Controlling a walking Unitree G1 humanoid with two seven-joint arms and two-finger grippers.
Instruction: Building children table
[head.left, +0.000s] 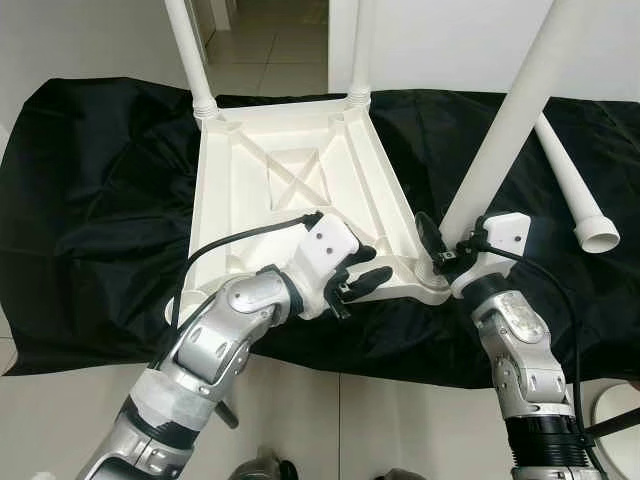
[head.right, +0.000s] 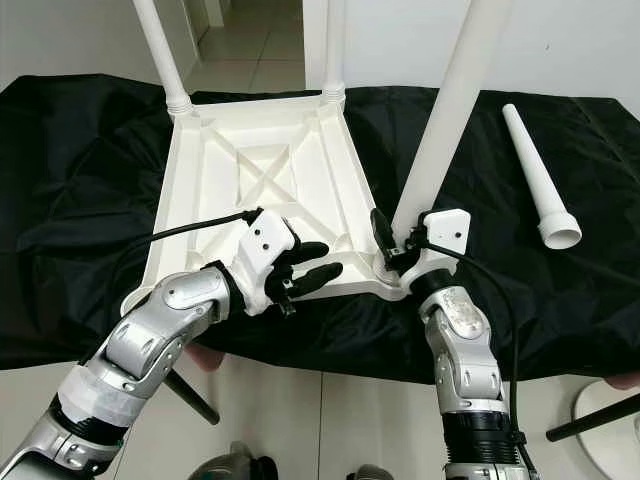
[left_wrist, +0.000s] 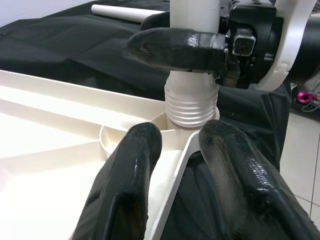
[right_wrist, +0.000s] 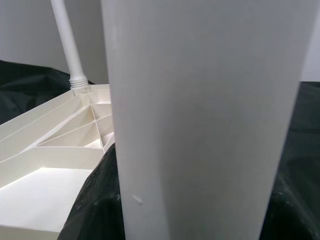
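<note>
The right gripper (head.right: 392, 243) pinched a white leg (head.right: 440, 130) standing nearly upright, its threaded end entering the tabletop's (head.right: 262, 170) corner socket directly below. The left gripper (head.right: 306, 268), fingers spread, straddled the rim beside it.

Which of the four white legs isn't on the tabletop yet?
The loose leg lying flat on the black cloth, on the robot's right. Two stand in the far corners; the right gripper holds the third leg in the near-right socket.
</note>
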